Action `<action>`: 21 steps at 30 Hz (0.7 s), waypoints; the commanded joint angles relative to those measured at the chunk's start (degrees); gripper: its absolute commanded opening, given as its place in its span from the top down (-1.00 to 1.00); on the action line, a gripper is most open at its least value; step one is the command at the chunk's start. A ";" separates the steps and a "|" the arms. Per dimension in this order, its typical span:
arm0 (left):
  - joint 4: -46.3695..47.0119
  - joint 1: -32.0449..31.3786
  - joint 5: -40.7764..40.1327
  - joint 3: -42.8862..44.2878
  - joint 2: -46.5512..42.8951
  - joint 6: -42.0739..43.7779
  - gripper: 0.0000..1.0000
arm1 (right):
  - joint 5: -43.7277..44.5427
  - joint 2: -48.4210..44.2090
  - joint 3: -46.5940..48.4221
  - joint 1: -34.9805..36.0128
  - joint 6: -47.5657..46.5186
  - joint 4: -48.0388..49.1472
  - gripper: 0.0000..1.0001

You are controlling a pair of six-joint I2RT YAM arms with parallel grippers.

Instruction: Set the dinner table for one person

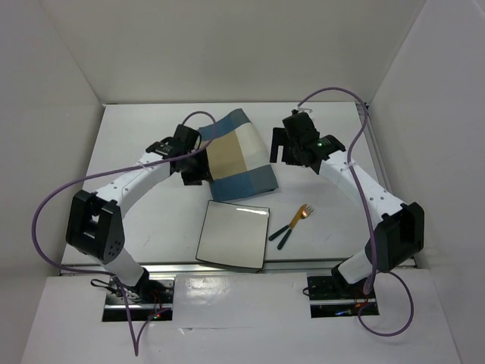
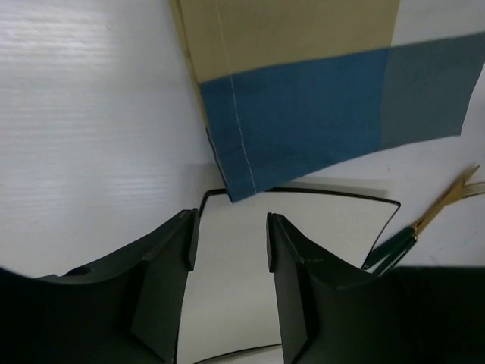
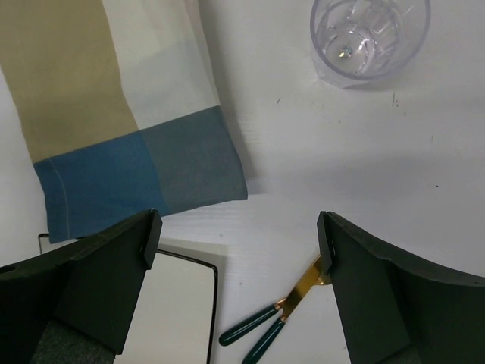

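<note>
Fingers (image 2: 170,258) of left gripper (image 2: 229,231): half apart, nothing between, angled down by left edge of blue-and-tan placemat (image 1: 239,155), mat corner just reaching rim of square white plate (image 1: 233,235). Risk of bunching cloth or shoving plate across dinner table (image 1: 129,144) beneath. Right gripper (image 3: 239,224): spread wide, empty, raised over table between clear cup (image 3: 370,34) and fork (image 3: 307,284); risk of toppling cup on careless descent
</note>
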 commanded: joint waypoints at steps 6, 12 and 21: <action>9.40 -1.24 11.68 -5.38 3.44 -8.99 0.00 | 0.73 -1.86 1.87 0.38 1.79 1.85 -0.91; 6.34 -1.86 8.36 -1.17 7.83 -9.70 -0.19 | 1.26 -2.39 1.87 0.38 1.79 1.23 -0.91; 7.29 1.30 13.70 -0.37 12.84 -4.34 -0.33 | 1.78 -2.39 1.87 0.38 2.31 0.00 -0.94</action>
